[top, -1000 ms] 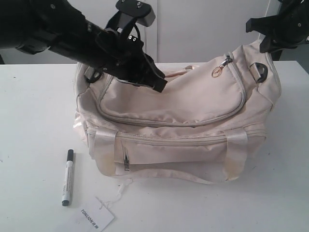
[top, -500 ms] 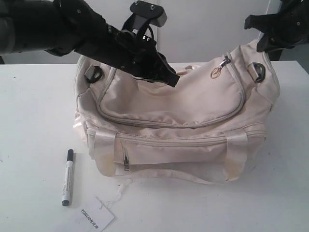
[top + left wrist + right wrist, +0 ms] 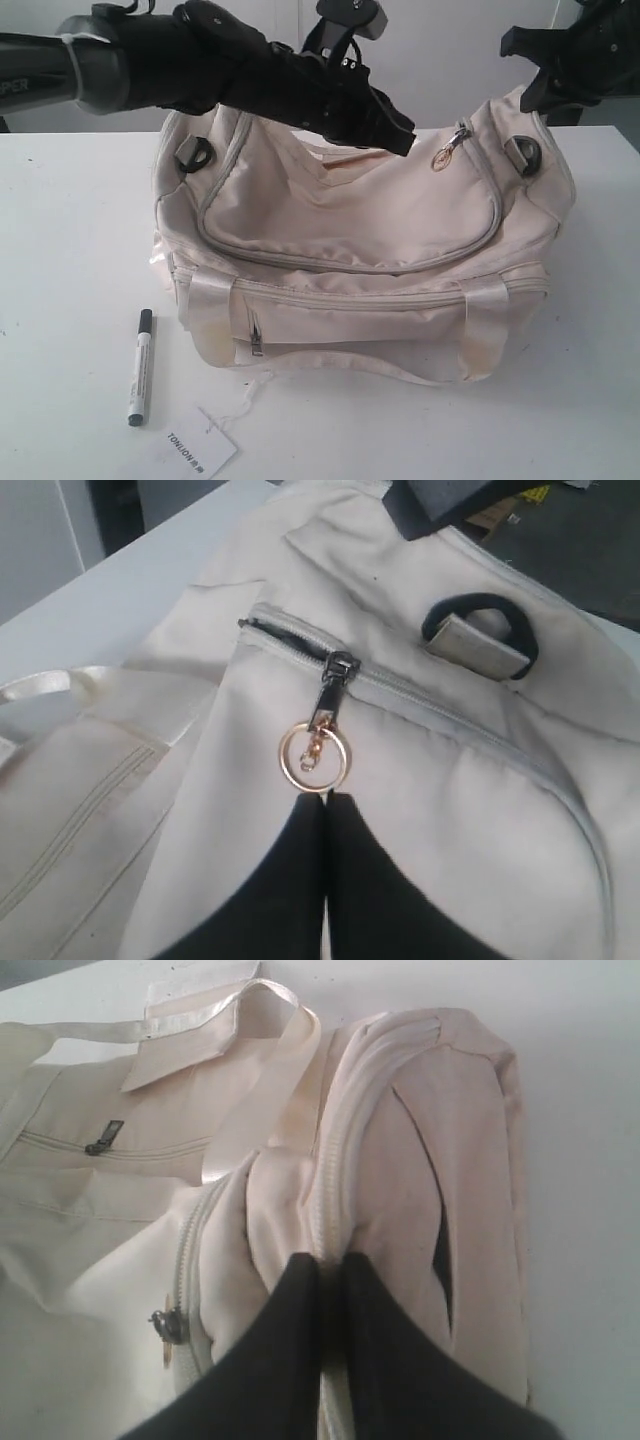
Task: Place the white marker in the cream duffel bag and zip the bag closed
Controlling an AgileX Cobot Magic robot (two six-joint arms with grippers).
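The white marker [image 3: 140, 365] lies on the table, left of and in front of the cream duffel bag [image 3: 350, 210], away from both grippers. The bag's curved top zip looks closed, with a gold ring [image 3: 447, 150] on its pull near the right end. My left gripper [image 3: 405, 140] reaches across the bag's top. In the left wrist view it [image 3: 326, 796] is shut, tips just short of the gold ring [image 3: 315, 758], nothing between them. My right gripper [image 3: 530, 98] is shut on a fold of the bag's right end [image 3: 330, 1260], holding it raised.
A white paper tag [image 3: 200, 450] printed TONLION lies on a string at the table's front edge, close to the marker. Black end rings [image 3: 525, 155] sit on the bag's ends. White table [image 3: 80, 250] shows left of the bag, a white wall behind.
My left arm has swept right across the bag's top toward the zip pull, still shut. The bag's top has shifted and puckered. The right gripper keeps its hold; the marker has not moved.
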